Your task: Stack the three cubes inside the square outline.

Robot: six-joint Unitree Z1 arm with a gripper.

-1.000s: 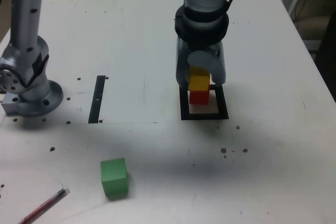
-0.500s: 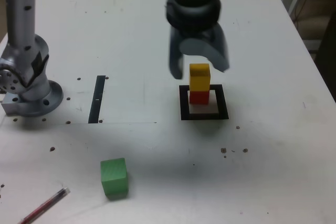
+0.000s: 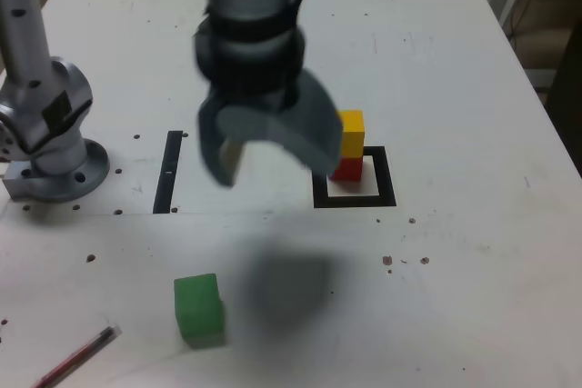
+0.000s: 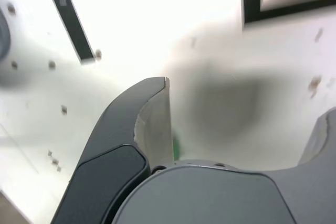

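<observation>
Two of the three cubes are already stacked: the yellow cube [image 3: 353, 134] sits on the red cube [image 3: 347, 169], within the black square outline [image 3: 386, 177] toward the right of the scene. The green cube [image 3: 198, 304] rests alone on the tabletop [image 3: 455, 297], to the near left of the outline and well apart from it. The claw [image 3: 271, 147] is open, its jaws spread with nothing between them, and it is blurred in the exterior view, above the tabletop just left of the stack.

The step in hand appears to be fetching the green cube as the last block. The next move calls for the claw to travel toward the near left, line up over the cube, turn to match its faces and lower around it. Lifting high afterward would matter, since a low return could knock the yellow cube off.
</observation>
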